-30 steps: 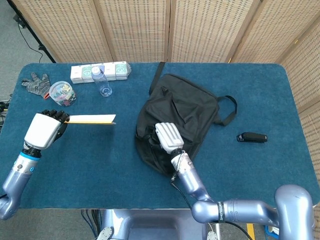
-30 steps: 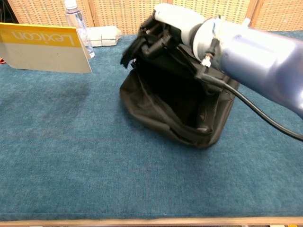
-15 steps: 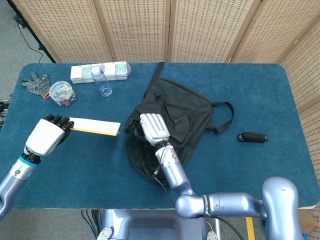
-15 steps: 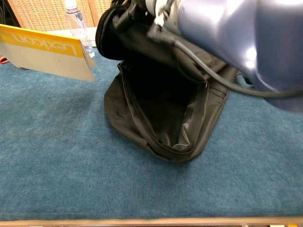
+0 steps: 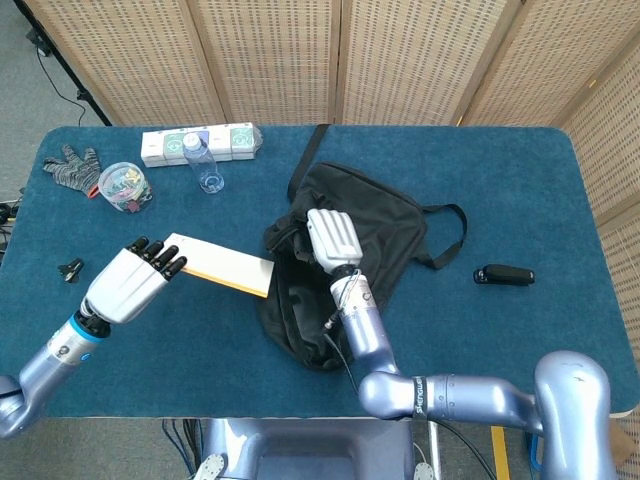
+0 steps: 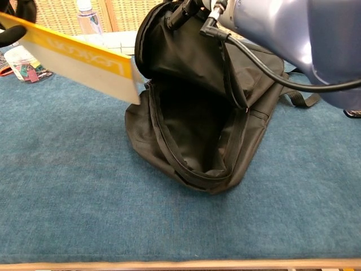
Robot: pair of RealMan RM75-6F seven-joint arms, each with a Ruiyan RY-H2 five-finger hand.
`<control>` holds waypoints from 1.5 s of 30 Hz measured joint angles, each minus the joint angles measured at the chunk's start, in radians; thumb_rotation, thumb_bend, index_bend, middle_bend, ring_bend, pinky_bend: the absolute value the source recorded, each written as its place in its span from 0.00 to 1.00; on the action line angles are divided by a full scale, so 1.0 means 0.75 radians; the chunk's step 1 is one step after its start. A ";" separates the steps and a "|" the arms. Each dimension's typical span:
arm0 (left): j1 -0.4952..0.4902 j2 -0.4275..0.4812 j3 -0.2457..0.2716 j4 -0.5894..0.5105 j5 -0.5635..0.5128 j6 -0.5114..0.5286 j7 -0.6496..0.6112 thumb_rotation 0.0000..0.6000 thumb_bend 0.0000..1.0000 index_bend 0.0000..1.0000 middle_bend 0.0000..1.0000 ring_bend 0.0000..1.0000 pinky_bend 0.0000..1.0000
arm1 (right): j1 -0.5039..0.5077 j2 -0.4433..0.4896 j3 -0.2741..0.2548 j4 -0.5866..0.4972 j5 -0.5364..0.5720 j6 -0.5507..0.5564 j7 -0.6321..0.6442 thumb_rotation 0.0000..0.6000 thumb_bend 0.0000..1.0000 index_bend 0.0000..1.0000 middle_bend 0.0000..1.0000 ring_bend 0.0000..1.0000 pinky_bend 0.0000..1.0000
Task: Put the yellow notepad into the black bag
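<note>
Over the last second the yellow notepad [image 5: 222, 266] has travelled right from well clear of the black bag [image 5: 375, 235] until its leading corner sits at the rim of the bag's mouth, tilted downward; judged: insertion is about to begin but the pad is not yet inside. The left hand [image 5: 130, 283] grips the notepad's far end, fingers curled over its edge; the right hand [image 5: 333, 240] holds the upper flap of the bag raised, keeping the mouth gaping above the worktop [image 5: 520, 190].

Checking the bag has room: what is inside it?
Only dark lining shows inside the black bag; its upper part is hidden under the flap the right hand lifts.
</note>
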 measured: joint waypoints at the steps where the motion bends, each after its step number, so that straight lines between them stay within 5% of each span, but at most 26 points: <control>1: -0.008 0.002 -0.003 -0.016 0.008 -0.003 0.017 1.00 0.54 0.90 0.74 0.60 0.70 | 0.000 0.003 -0.001 -0.001 -0.001 0.000 0.001 1.00 0.66 0.56 0.55 0.57 0.88; 23: -0.159 -0.052 -0.063 -0.195 0.210 -0.169 0.540 1.00 0.53 0.90 0.75 0.61 0.70 | 0.014 0.040 -0.013 -0.019 0.004 0.019 -0.001 1.00 0.65 0.57 0.55 0.57 0.88; 45: -0.235 -0.034 -0.123 -0.250 0.294 -0.219 0.708 1.00 0.53 0.90 0.75 0.61 0.70 | 0.017 0.081 -0.023 -0.021 0.026 0.017 0.011 1.00 0.65 0.57 0.55 0.57 0.88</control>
